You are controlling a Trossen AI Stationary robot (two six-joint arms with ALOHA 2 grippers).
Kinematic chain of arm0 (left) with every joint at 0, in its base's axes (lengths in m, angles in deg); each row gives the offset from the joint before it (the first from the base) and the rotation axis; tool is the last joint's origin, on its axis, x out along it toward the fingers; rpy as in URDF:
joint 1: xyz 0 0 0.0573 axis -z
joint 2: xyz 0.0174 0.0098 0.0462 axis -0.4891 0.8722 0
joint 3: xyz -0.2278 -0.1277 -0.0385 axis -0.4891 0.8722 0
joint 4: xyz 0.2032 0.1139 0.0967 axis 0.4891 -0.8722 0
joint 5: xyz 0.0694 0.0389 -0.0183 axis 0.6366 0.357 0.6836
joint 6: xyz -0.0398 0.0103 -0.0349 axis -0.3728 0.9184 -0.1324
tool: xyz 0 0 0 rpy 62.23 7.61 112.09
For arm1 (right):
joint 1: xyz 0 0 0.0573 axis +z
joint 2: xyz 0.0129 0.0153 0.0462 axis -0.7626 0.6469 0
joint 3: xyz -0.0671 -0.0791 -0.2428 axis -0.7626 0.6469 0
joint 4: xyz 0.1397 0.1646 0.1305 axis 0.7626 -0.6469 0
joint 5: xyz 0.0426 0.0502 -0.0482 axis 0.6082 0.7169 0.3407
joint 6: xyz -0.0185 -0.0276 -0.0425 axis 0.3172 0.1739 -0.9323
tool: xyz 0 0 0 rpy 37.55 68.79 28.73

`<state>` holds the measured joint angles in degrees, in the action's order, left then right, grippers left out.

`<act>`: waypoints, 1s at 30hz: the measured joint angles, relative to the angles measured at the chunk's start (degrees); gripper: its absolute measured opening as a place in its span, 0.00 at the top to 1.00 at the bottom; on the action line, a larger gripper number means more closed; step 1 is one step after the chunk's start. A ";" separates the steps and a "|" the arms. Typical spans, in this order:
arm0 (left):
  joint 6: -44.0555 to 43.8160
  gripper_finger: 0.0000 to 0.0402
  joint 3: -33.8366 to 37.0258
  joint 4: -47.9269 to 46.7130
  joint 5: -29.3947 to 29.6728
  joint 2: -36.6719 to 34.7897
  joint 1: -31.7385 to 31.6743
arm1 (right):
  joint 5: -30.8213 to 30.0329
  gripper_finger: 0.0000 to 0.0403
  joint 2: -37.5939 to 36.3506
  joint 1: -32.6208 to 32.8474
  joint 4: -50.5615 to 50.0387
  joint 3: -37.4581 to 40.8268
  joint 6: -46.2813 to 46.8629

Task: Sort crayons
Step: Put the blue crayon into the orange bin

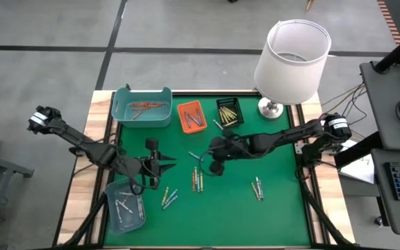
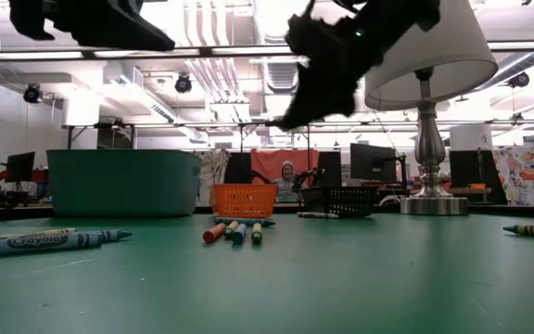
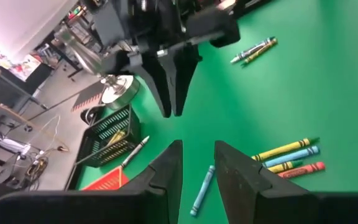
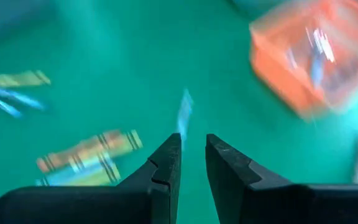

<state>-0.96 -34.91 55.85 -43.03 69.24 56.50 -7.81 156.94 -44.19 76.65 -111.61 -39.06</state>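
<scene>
A green felt-like mat (image 1: 255, 215) covers the wooden table, a soft flat surface that keeps thin wax sticks from rolling. At its far edge stands a lamp (image 1: 292, 55) with a smooth white drum shade. Beside it a deep teal tray (image 1: 143, 107), a mesh orange tray (image 1: 192, 116) and a black tray (image 1: 229, 111) sit in a row, each apparently reserved for one colour; a clear tub (image 1: 125, 206) waits at the near left corner.

The right gripper (image 4: 192, 155) hovers mid-mat, its slim dark fingers a narrow gap apart and empty, aimed at a lone blue crayon (image 3: 202, 190). The left gripper (image 3: 197, 163) faces it from the left, fingers slightly parted, holding nothing.

Unsorted crayons (image 1: 197, 180), paper-wrapped cylinders, lie in small clusters on the mat; the right wrist view is blurred, so exact colours there are uncertain.
</scene>
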 joint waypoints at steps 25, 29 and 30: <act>3.26 0.81 -3.15 -1.67 6.74 -0.30 -0.16 | -6.47 0.60 13.12 -0.01 39.59 9.40 -12.75; 3.50 0.81 -3.16 -1.68 7.08 -0.53 -0.42 | -6.86 0.61 17.08 -0.31 36.89 5.57 -11.77; 3.50 0.81 -3.06 -1.66 7.09 -0.58 -0.44 | -6.86 0.62 18.03 -0.41 35.54 4.76 -11.77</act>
<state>2.54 -37.96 54.19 -35.94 68.66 56.07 -14.67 174.97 -44.61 112.19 -106.85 -50.83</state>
